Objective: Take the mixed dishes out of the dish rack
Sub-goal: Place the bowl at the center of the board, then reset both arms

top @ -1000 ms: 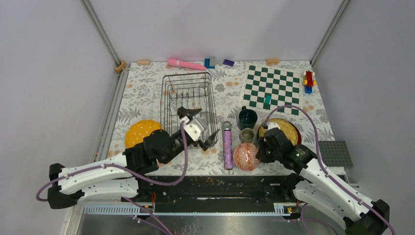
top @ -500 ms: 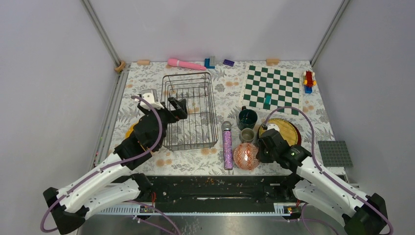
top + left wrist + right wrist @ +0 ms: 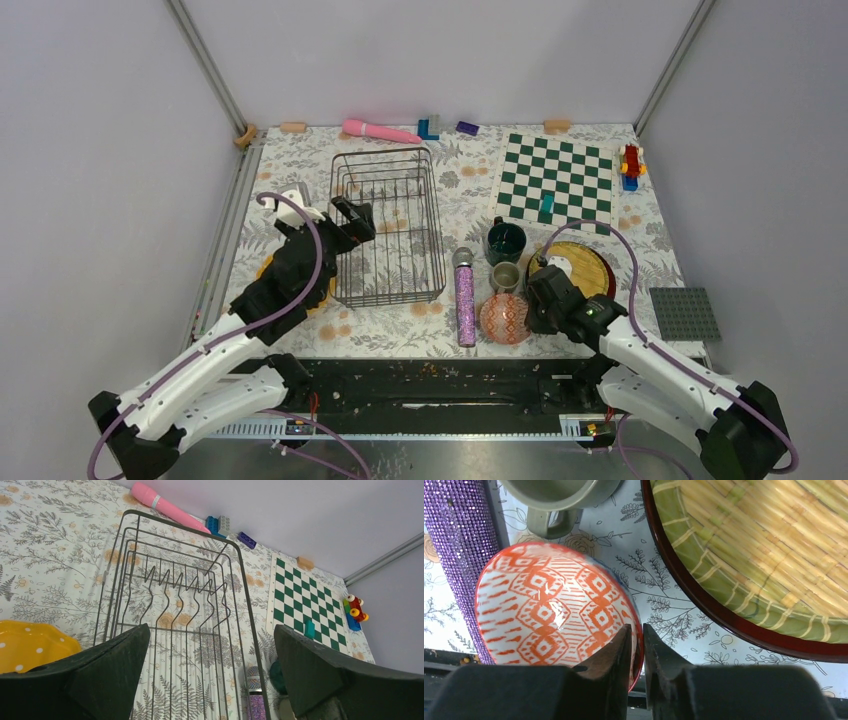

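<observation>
The black wire dish rack (image 3: 387, 225) stands empty at mid table; the left wrist view shows its bare dividers (image 3: 175, 595). My left gripper (image 3: 355, 218) hovers over the rack's left edge, open and empty (image 3: 211, 630). The yellow plate (image 3: 30, 645) lies left of the rack, mostly under my left arm. My right gripper (image 3: 530, 300) is opening around the rim of the orange patterned bowl (image 3: 503, 318), one finger inside and one outside (image 3: 636, 630). The greyish cup (image 3: 505, 277), the teal mug (image 3: 505, 241) and the stacked dark red-rimmed plates (image 3: 585, 265) sit right of the rack.
A glittery purple cylinder (image 3: 464, 300) lies just left of the bowl. The checkered board (image 3: 556, 180) is at the back right with a small teal piece on it. A pink object (image 3: 378, 130) and toy blocks line the back edge. A grey baseplate (image 3: 685, 312) sits at the near right.
My left arm has swung from the rack's near right corner over to its left side, gripper still open. My right gripper has come down slightly and begun to open.
</observation>
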You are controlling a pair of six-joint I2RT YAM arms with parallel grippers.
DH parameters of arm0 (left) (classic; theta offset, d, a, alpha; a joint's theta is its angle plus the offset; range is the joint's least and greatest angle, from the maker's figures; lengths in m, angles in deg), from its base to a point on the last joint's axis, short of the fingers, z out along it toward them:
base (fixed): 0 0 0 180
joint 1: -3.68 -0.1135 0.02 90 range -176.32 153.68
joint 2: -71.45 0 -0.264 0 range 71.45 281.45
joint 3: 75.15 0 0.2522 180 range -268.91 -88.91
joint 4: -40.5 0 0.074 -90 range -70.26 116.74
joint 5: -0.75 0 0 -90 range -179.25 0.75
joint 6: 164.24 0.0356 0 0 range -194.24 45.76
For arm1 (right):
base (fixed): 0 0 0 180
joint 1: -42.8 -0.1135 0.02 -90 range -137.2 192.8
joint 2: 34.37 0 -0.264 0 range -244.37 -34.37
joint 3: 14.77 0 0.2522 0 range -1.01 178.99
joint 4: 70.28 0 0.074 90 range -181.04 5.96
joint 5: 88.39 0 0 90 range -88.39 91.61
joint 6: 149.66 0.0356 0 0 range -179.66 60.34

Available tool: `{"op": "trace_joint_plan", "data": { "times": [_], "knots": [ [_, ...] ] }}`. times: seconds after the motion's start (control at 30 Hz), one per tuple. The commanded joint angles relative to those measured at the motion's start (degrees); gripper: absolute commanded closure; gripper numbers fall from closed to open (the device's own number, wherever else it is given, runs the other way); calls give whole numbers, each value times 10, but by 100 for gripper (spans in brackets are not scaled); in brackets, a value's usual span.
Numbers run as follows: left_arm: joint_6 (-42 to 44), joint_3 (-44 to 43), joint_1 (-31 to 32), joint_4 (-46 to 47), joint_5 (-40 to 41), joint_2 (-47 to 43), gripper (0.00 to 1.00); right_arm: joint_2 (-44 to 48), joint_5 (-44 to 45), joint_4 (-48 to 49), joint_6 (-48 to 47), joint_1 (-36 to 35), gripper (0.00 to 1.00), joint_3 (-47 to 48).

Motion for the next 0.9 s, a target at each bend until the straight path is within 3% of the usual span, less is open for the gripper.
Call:
{"op": "trace_joint_plan", "data": {
  "times": [0.0, 0.1, 0.4, 0.43, 0.5, 0.87],
  "knots": [
    [-7, 0, -5, 15, -4, -14, 1, -6, 24, 19, 19, 2, 74, 5],
    [-7, 1, -5, 11, 2, -19, 1, 2, 14, 18, 19, 2, 56, 9],
    [-11, 0, -6, -7, 30, -33, 1, 65, 16, -20, -2, 2, 26, 51],
    [-12, 0, -6, -9, 34, -34, 1, 71, 21, -26, -6, 2, 21, 59],
    [-14, 0, -6, -15, 40, -38, 1, 87, 34, -36, -14, 2, 2, 81],
    [-34, -13, -6, -76, 75, -53, 1, 129, 235, -29, -39, 2, 1, 178]
  ]
}}
